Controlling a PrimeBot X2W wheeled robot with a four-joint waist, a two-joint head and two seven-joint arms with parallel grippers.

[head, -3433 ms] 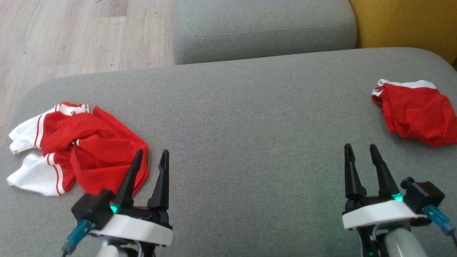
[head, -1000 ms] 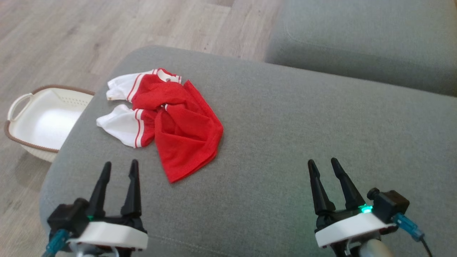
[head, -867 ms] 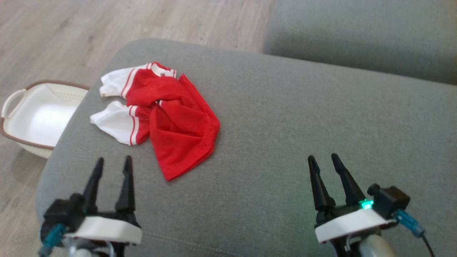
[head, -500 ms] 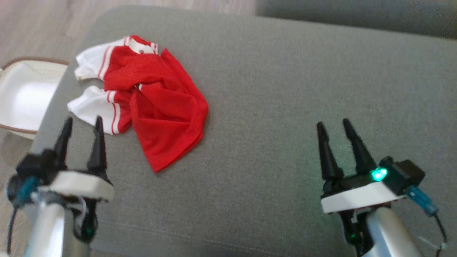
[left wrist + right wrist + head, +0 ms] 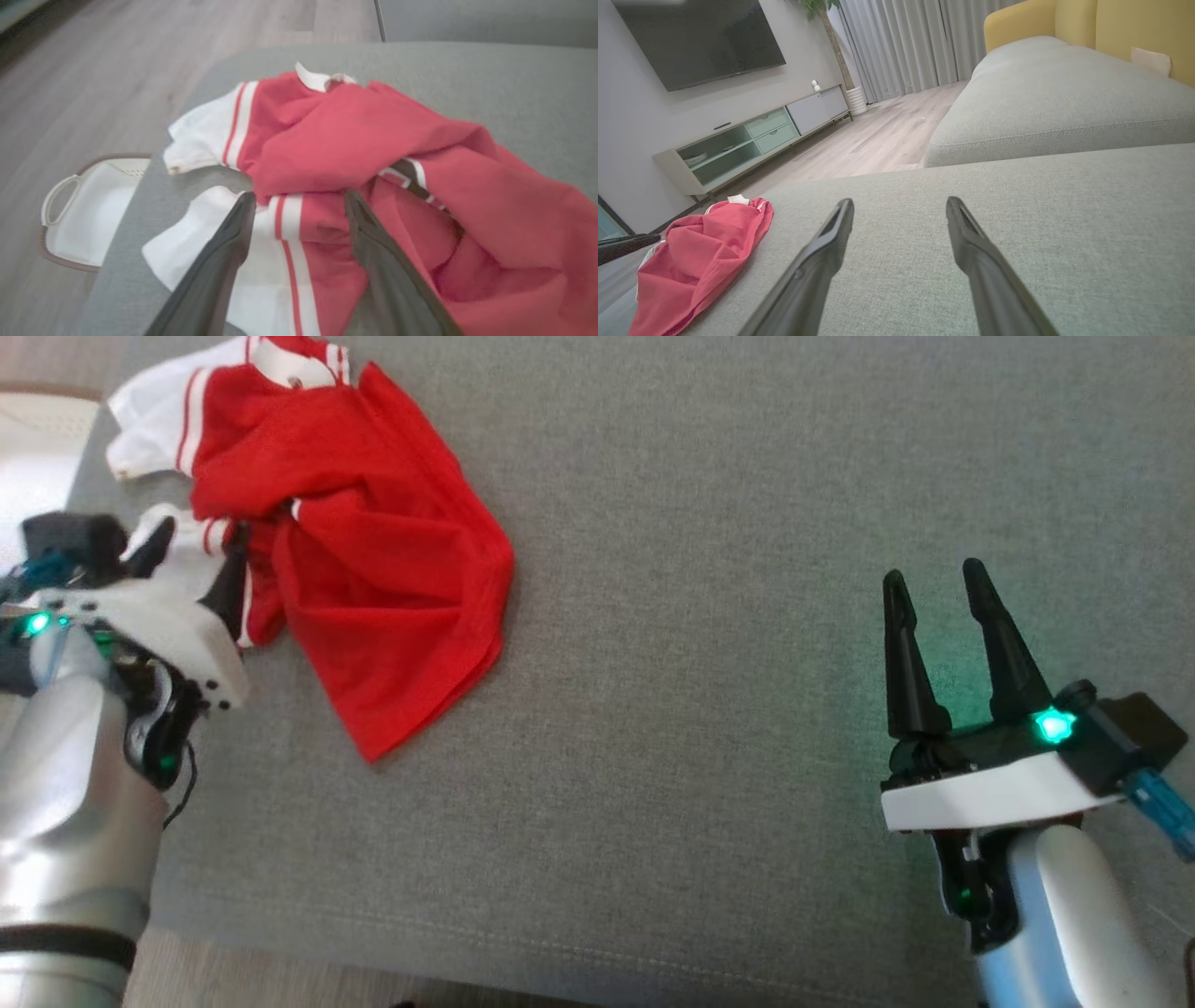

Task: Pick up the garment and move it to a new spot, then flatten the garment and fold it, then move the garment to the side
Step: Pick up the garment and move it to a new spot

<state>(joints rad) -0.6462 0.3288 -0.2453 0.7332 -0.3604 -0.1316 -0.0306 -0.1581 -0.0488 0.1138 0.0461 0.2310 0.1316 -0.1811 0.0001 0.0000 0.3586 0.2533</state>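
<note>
- Directly ahead of the left gripper (image 5: 193, 555), under its fingertips, lay the garment (image 5: 373, 551). It was a crumpled red shirt with white, red-striped sleeves, heaped on a grey sofa cushion (image 5: 700, 616).
- The left gripper's two dark fingers stood apart and empty. In the left wrist view they straddled the striped cuff of the nearer sleeve, and whether the tips touched the cloth could not be told.
- The right gripper (image 5: 934, 575) hung well away on the garment's far side, over bare cushion, its fingers likewise apart and empty.
- To the left gripper's left, the cushion edge dropped off to a white basket (image 5: 93, 219) on a wooden floor (image 5: 117, 70).
- Risk: closing here would probably catch the sleeve alone. The body of the shirt could then trail, twist or drag as it lifted, making the flattening harder.
- Risk: the heap sat near the cushion edge, so a loose pinch or a sideways tug could let it slide off toward the basket.
- Risk: pressing too low could pinch the cushion cover along with the cloth.
- Compared with half a second earlier, the head camera had tipped down and shifted the whole picture. Even so, the left gripper's tips had gone from just short of the white sleeve to over it, with the jaws equally wide.
- The garment's heap looked unchanged, and the right gripper remained over bare cushion.
</note>
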